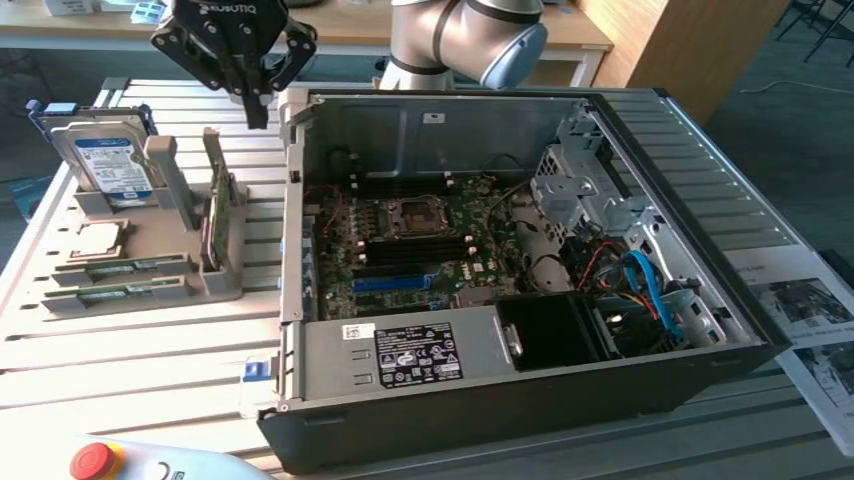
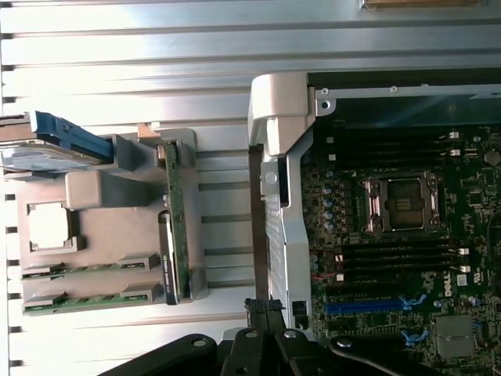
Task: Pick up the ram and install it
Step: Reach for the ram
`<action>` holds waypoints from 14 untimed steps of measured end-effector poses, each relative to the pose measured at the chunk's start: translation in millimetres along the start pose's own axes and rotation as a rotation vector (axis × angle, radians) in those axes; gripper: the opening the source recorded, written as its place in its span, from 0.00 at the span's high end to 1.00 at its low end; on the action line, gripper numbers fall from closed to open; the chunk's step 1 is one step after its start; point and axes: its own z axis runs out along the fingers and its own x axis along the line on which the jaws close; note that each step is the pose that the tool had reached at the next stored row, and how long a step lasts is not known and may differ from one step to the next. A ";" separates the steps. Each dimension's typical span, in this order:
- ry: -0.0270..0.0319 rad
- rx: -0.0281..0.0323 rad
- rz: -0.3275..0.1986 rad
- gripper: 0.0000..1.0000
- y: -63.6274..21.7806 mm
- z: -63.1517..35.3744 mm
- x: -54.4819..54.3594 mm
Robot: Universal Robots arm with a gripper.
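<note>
Scene: a Universal Robots arm works over an open Dell desktop case (image 1: 534,400) on a slatted table (image 1: 134,370), with a grey parts holder (image 1: 220,285) beside it.
Gripper: the Robotiq gripper (image 1: 255,112) hangs at about 10 o'clock in the exterior view. Its fingers are pinched together and nothing is visible between them.
Arm pose: the wrist points straight down and the elbow joint (image 1: 481,35) is tucked behind the case's rear wall. The fingertips hover over the gap between holder and case, by the case's corner bracket (image 2: 282,117).
The ram (image 1: 120,268): it lies flat in a holder slot at about 7 o'clock from the gripper, well apart from it and untouched. It sits just below a loose CPU (image 1: 96,238).
Twin stick (image 1: 127,292): this one lies in the next slot, parallel and close. Which of the two is meant cannot be told for sure.
Destination: the motherboard (image 1: 441,250) lies at about 5 o'clock from the gripper, with dark memory slots flanking the CPU socket (image 1: 414,218).
Risks: the matching sticks invite a wrong pick. The upright card (image 1: 214,200) and hard drive (image 1: 107,160) crowd the approach and could be clipped. A skewed grip could jam the stick in its slot.
</note>
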 end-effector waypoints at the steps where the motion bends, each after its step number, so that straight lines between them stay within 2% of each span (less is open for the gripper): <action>1: 0.0000 0.0001 0.000 0.89 0.0 -0.1 1.6; 14: 0.0000 0.0000 0.000 0.89 0.0 -0.5 21.1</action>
